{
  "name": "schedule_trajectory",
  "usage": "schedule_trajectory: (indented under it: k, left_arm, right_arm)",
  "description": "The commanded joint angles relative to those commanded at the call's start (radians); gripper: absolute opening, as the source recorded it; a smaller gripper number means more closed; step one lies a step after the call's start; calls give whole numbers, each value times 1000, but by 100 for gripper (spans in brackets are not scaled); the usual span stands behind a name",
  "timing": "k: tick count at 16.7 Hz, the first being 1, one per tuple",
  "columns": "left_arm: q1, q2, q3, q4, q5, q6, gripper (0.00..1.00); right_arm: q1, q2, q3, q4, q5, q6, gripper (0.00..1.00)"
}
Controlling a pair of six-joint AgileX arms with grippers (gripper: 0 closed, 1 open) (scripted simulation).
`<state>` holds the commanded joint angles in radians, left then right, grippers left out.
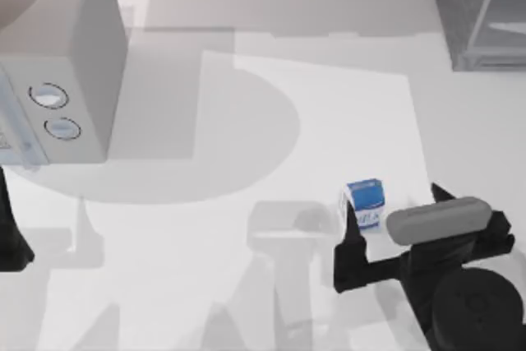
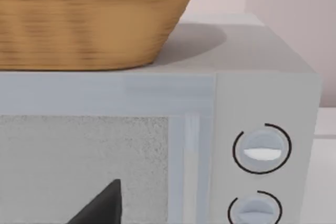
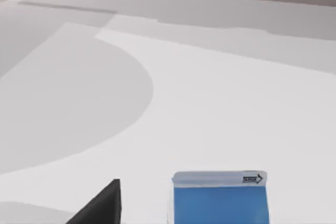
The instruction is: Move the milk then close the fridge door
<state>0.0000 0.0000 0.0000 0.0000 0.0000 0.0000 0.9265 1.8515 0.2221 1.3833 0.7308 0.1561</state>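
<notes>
Right gripper [image 1: 394, 211], black two-finger type on the dark AgileX arm, sits nearest the top camera, fingers spread wide. One black finger [image 1: 349, 244] is just left of the milk, the other [image 1: 444, 195] is to its right; no visible contact with the carton.

Milk [image 1: 365, 203]: small upright carton, blue top and upper sides, white lower band with blue lettering, standing on the white tabletop [image 1: 271, 162]. From the right wrist, its blue face [image 3: 219, 203] has a pale top fold with a small arrow mark.

Far left of the milk: large pale grey box with two round dials [image 1: 57, 80], woven tan basket [image 2: 89, 19] on top of it. Left arm [image 1: 10, 236] parked at the table's left edge, below that box; can't tell its finger state.

Far beyond the milk, to the right: dark grey cabinet [image 1: 460, 6] with pale grey glassy door panel [image 1: 503, 6].
</notes>
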Motion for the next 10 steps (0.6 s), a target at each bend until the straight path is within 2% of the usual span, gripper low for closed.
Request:
schedule_trajectory:
  k: [4, 10]
  left_arm:
    - [0, 0, 0, 0, 0, 0, 100]
    - [0, 0, 0, 0, 0, 0, 100]
  right_arm:
    - [-14, 152, 33, 101, -48, 19, 100]
    - [-14, 165, 35, 107, -54, 20, 100]
